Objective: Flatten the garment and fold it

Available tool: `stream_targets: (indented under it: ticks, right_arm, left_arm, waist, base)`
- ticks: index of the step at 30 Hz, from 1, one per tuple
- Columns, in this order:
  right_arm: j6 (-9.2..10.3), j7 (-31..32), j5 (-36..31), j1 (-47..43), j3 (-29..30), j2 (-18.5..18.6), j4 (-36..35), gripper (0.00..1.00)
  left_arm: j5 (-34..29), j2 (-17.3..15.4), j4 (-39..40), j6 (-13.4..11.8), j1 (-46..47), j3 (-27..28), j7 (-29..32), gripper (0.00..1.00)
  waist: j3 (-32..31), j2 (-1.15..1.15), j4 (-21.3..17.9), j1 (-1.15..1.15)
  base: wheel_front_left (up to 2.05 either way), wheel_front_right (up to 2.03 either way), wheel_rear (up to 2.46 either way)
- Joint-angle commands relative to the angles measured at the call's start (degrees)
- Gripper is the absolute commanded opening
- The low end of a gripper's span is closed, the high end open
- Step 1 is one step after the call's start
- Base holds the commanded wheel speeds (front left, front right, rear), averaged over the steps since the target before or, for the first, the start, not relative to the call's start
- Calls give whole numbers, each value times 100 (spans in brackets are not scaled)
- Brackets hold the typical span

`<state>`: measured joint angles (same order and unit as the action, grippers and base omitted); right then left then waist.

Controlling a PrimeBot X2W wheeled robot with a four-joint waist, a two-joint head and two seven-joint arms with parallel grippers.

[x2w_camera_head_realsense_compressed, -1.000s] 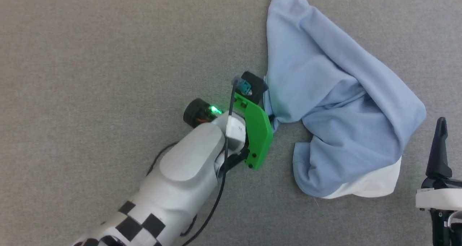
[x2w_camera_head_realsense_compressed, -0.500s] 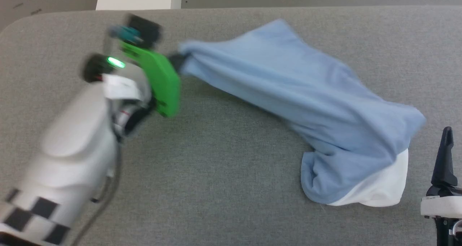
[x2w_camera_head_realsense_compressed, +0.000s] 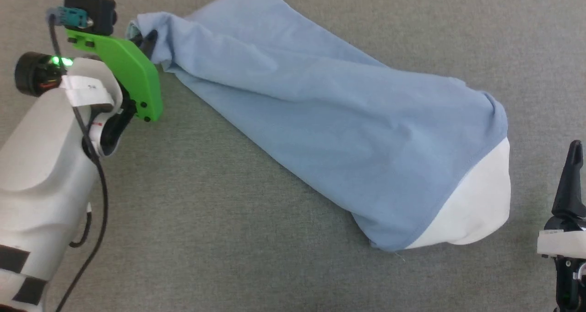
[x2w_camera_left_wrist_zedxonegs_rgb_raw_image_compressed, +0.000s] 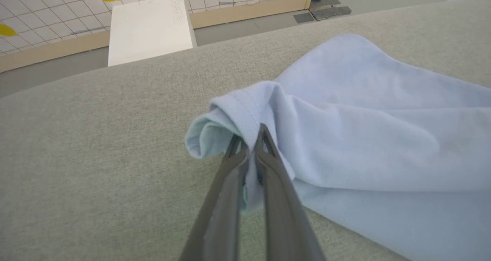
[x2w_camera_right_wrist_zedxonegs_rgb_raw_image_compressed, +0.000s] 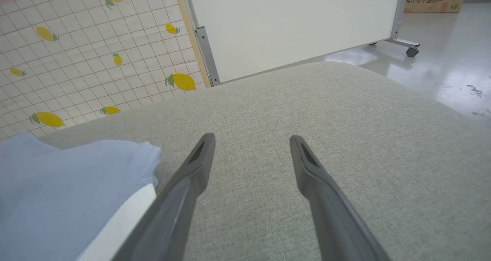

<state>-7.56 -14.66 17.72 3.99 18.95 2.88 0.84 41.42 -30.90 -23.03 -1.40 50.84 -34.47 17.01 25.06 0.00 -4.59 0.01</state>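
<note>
— Right, where is everything lying?

— The grey padded table (x2w_camera_head_realsense_compressed: 219, 238) is spreading under all of it. The garment (x2w_camera_head_realsense_compressed: 329, 133) is lying on it as one long bundle, running from eleven o'clock down to four o'clock in the head view. Its white panel (x2w_camera_head_realsense_compressed: 480, 211) is showing at the four o'clock end.

— How is it going to handle?

— You're dealing with soft, light knit, I'd judge. It's draping and wrinkling rather than holding a shape, so it's likely going to sag and bunch wherever you aren't supporting it. The sewn borders are looking like the best holds, at hem or sleeve corners where the cloth is doubled and less apt to slip.

— And my arms?

— Your left arm (x2w_camera_head_realsense_compressed: 46, 156) is reaching up toward ten o'clock, with the wrist turned so the fingers are pointing up toward one o'clock, into the cloth. Your left gripper (x2w_camera_left_wrist_zedxonegs_rgb_raw_image_compressed: 249, 136) is clenching the stitched edge (x2w_camera_left_wrist_zedxonegs_rgb_raw_image_compressed: 245, 107) at the eleven o'clock end, its jaws nearly meeting with a roll of fabric pinched between them. Your right gripper (x2w_camera_right_wrist_zedxonegs_rgb_raw_image_compressed: 251, 138) is waiting at four o'clock near the white end, not touching it, fingers spread and grasping nothing.
</note>
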Motion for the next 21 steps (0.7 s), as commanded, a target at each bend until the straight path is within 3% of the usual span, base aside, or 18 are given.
stream_targets:
  ticks: [1,2,8,13,17,21]
  right_arm:
    - [8,-34,8,126,-3,-1,-1,100]
    - [8,-34,-4,148,-10,-1,4,100]
    - [8,-34,-136,187,0,-1,7,100]
    - [8,-34,-209,52,19,-1,53,100]
    - [8,-34,-226,-97,15,-1,109,100]
    - [8,-34,-226,-221,-3,-1,151,100]
  left_arm:
    - [-5,75,-47,7,42,-15,-66,49]
    - [-5,116,-73,3,61,-2,-143,100]
    - [-7,286,-21,144,212,47,-598,100]
    - [72,354,473,162,27,238,-1229,100]
    - [29,344,1105,-68,-475,413,-1871,100]
    - [-160,353,1755,-494,-1249,592,-2711,100]
  waist:
    - [333,0,-127,-1]
    - [338,0,-104,-1]
    - [92,0,158,-1]
    - [-351,0,400,-1]
    - [-681,0,550,-1]
    - [-923,0,665,-1]
  base:
    - [0,0,0]
    - [0,0,0]
    - [0,0,0]
    - [0,0,0]
    - [0,0,0]
    - [0,0,0]
